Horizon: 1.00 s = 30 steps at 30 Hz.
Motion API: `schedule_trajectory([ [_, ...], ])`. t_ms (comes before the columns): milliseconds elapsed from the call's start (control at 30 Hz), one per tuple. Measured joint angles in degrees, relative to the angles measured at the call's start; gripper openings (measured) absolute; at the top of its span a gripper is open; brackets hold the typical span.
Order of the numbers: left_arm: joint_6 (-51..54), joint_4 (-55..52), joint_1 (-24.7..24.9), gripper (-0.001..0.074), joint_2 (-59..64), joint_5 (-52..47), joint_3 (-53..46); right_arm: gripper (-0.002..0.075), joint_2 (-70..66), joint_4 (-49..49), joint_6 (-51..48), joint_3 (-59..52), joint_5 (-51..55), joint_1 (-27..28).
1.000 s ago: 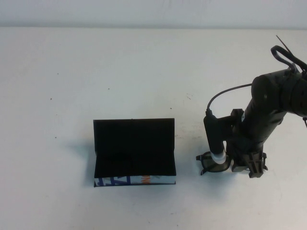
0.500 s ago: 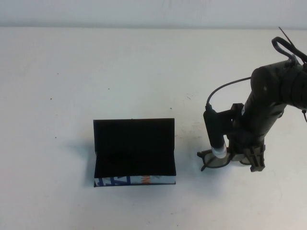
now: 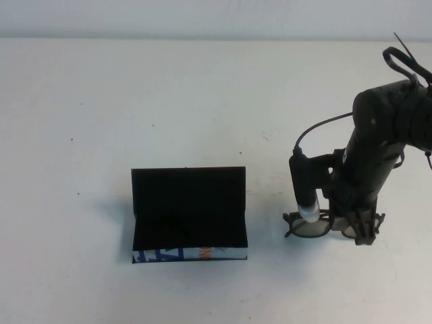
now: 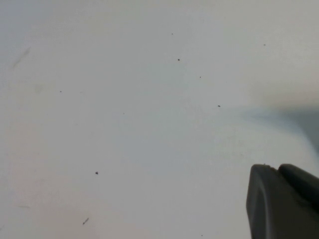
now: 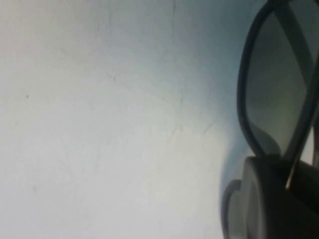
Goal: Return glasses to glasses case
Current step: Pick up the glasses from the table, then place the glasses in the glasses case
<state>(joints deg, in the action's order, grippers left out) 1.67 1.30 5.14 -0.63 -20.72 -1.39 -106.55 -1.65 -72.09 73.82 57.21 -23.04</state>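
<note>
The glasses case (image 3: 189, 223) lies open left of centre in the high view, with its black lid standing up at the back and a blue, white and orange print along its front. The dark-framed glasses (image 3: 309, 227) are to its right, level, just above the table. My right gripper (image 3: 361, 231) points down and is shut on their right half. In the right wrist view one lens (image 5: 279, 94) fills the upper right beside a dark finger (image 5: 271, 199). My left gripper (image 4: 278, 172) shows only in the left wrist view, shut and empty over bare table.
The white table (image 3: 169, 108) stretches bare behind and left of the case. A gap of table separates the case from the glasses. The right arm (image 3: 378, 142) and its cable rise at the far right.
The right gripper has shifted slightly right. The glasses have gone from tilted to level in its grip. The case has not moved.
</note>
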Motion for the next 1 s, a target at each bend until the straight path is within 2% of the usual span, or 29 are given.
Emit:
schedule_trajectory([
  [167, 0.00, 0.00, 0.00, -0.0005, 0.00, 0.00, 0.00, 0.0015, 2.22, -0.23, 8.72, 0.00, 3.04, -2.35],
  [433, 0.00, 0.00, 0.00, -0.0005, 0.00, 0.00, 0.00, 0.0014, 8.55, -0.12, 19.42, 4.61, 11.89, -10.30],
  [700, 0.00, 0.00, 0.00, -0.0005, 0.00, 0.00, 0.00, 0.0013, 5.64, 0.71, 20.91, 15.27, 12.86, -18.93],
  [1000, 0.00, 0.00, 0.00, -0.0005, 0.00, 0.00, 0.00, 0.0014, -7.65, 2.78, 21.00, 28.80, 12.94, -24.23],
])
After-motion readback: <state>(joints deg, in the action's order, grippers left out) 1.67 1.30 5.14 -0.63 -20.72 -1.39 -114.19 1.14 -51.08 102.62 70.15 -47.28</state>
